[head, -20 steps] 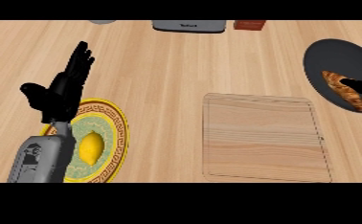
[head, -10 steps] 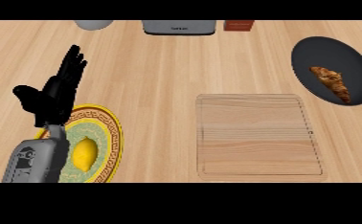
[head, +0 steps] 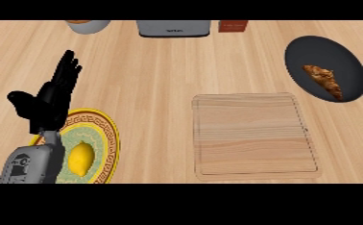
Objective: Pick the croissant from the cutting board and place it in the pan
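I see a pale wooden cutting board (head: 254,135) with fine grain on a wood-plank counter (head: 177,70); the pan (head: 320,60) looks matt dark, the croissant (head: 325,80) crusty brown.

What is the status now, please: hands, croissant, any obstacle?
Left hand open, resting by the plate; right hand not visible. Croissant lies in the pan. Cutting board bare. No obstacle.
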Motion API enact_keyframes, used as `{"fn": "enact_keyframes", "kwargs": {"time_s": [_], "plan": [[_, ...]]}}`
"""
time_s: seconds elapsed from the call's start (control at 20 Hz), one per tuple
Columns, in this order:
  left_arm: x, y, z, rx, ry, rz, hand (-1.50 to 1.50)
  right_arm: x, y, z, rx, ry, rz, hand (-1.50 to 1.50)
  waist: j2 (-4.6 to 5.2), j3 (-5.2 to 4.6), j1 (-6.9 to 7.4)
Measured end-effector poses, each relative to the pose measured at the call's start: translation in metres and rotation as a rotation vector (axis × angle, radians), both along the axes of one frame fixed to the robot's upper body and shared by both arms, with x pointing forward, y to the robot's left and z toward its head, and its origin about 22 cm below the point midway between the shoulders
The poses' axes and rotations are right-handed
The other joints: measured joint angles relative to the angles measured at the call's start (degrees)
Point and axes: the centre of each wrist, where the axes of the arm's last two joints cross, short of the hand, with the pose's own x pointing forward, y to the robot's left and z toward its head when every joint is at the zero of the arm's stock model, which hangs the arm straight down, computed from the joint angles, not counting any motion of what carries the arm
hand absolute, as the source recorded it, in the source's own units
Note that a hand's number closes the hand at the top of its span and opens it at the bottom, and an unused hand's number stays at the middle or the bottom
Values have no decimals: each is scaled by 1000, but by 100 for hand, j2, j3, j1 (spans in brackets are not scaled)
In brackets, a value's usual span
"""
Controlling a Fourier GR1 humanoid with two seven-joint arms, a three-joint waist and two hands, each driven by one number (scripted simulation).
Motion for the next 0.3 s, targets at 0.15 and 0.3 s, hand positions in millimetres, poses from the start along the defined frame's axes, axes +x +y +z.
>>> {"fn": "enact_keyframes", "kwargs": {"time_s": [0.15,0.3], "plan": [[0,-1,5,-1,-3,2,0,-13,-4,1,0,13,10,-150,-6,-3,-10],[-4,-2,3,-4,-3,2,0,-22,0,0,-24,39,18,-150,-10,-7,-16]]}}
